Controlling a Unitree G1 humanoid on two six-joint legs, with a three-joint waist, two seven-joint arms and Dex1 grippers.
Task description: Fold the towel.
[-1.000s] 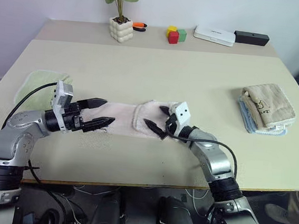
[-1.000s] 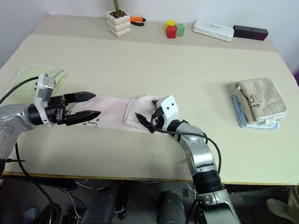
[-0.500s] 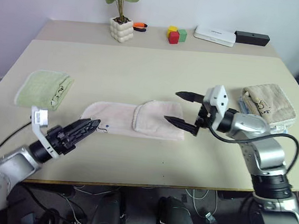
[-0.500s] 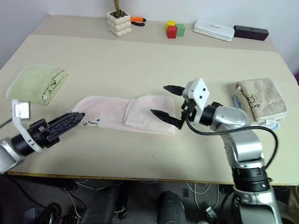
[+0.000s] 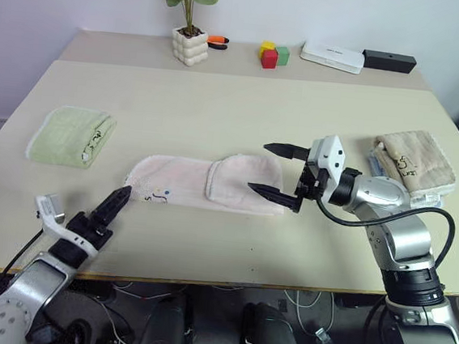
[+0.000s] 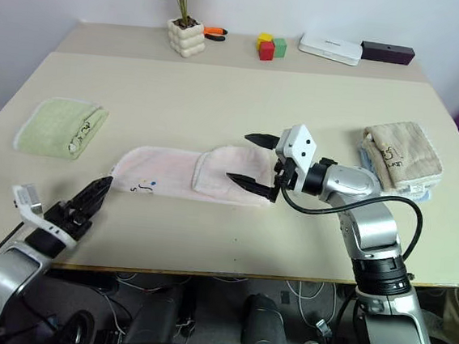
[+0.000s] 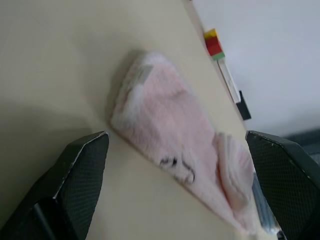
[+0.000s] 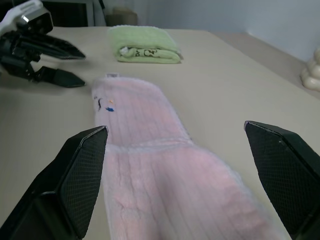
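Two grippers: we find both with fingers spread wide and nothing between them.
Left gripper [image 5: 115,206]: it hovers low over the near edge of the table [image 5: 219,114], just short of the towel's left end, apart from the cloth.
Right gripper [image 5: 276,172]: it hangs above the towel's right end, one finger over the far edge, the other over the near edge; we cannot tell whether the lower finger grazes the cloth.
Towel [image 5: 204,183]: the pale pink towel lies flat along the table's middle front, its right part folded back over itself, a small dark mark near its left end.
Green towel [image 5: 70,135]: we note it folded at the table's left, well apart from the pink one.
Beige towel [image 5: 413,162]: folded, lying on a light blue cloth [image 5: 376,165] at the table's right, behind the right arm.
Far edge: a potted plant [image 5: 189,22], an orange-handled tool [image 5: 218,40], coloured blocks [image 5: 270,55], a white box [image 5: 332,57] and a black bar [image 5: 389,60].
Obstruction: we see nothing lying on the towel; the right gripper's fingers partly cover its folded end from above.
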